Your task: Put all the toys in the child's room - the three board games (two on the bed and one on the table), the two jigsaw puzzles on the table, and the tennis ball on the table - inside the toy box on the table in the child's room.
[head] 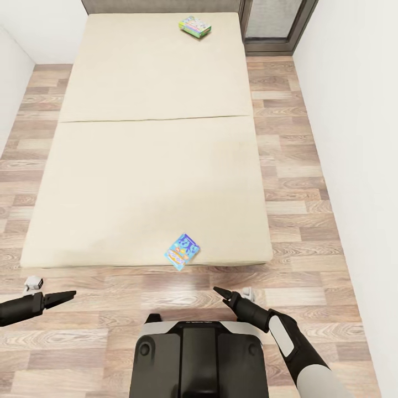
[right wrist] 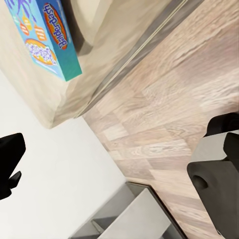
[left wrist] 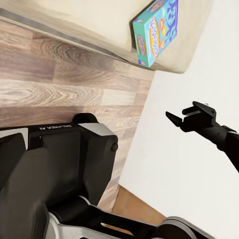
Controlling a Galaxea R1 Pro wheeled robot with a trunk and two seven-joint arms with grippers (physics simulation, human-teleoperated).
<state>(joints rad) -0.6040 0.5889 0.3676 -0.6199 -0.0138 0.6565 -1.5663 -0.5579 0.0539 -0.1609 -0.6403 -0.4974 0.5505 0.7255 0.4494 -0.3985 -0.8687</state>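
Ahead, a blue board game [head: 182,251] lies at the near edge of the bed [head: 110,182], another box [head: 195,26] near its headboard, while the left gripper [head: 65,297] and right gripper [head: 220,292] hover well apart over the floor [head: 309,221].

The head camera looks steeply down from above the robot's trunk [head: 199,359] at the foot of the bed [head: 149,138], taking in the whole mattress and the wood floor [head: 298,210] beside it. The 2 wrist cameras sit low and close by the bed's near edge, each tilted. All 3 views share the blue board game [head: 182,251] [left wrist: 155,31] [right wrist: 46,36] at that edge.
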